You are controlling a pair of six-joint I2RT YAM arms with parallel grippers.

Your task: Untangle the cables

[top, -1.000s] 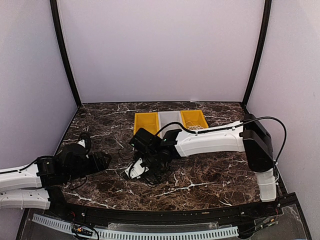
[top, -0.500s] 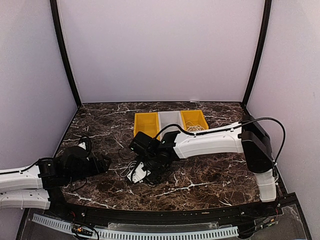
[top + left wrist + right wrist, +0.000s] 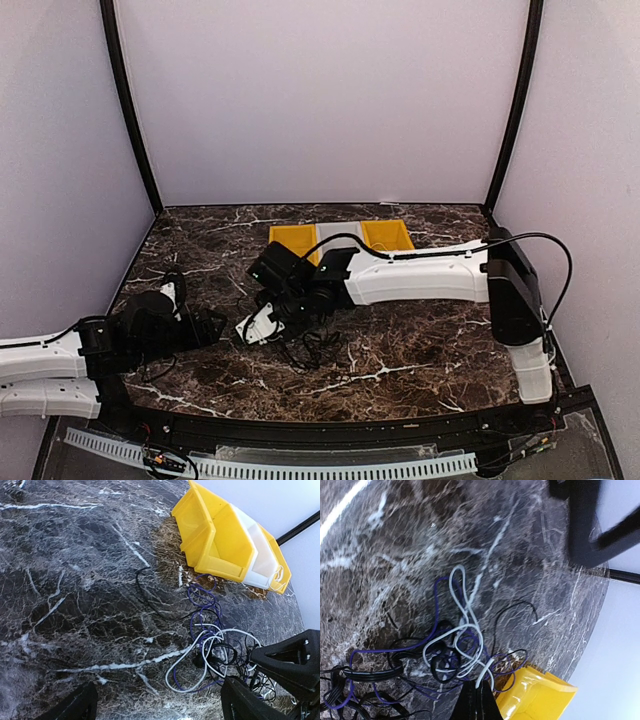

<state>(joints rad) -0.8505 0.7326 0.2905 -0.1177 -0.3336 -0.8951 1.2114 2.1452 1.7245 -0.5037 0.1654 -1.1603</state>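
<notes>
The cables lie in one tangle [image 3: 310,347] on the marble table [image 3: 420,350]: a white cable [image 3: 454,586], a purple one [image 3: 436,610] and thin black ones [image 3: 512,607]. My right gripper [image 3: 479,700] is shut on a strand of the white cable just above the tangle, seen in the top view [image 3: 257,324] left of the heap. My left gripper [image 3: 157,707] is open and empty, low over the table, facing the tangle [image 3: 215,650] from the left [image 3: 208,326]. White loops [image 3: 192,655] and purple loops [image 3: 200,600] show there.
Three bins stand in a row at the back: yellow [image 3: 290,238], grey-white [image 3: 342,233], yellow [image 3: 388,234], partly hidden by the right arm [image 3: 420,280]. The near yellow bin [image 3: 215,540] sits just behind the tangle. The right gripper's body [image 3: 295,665] stands right of the tangle.
My right gripper has moved back and left, away from the near edge, with the white cable in it, but the tangle has stayed where it was. My left arm has barely moved.
</notes>
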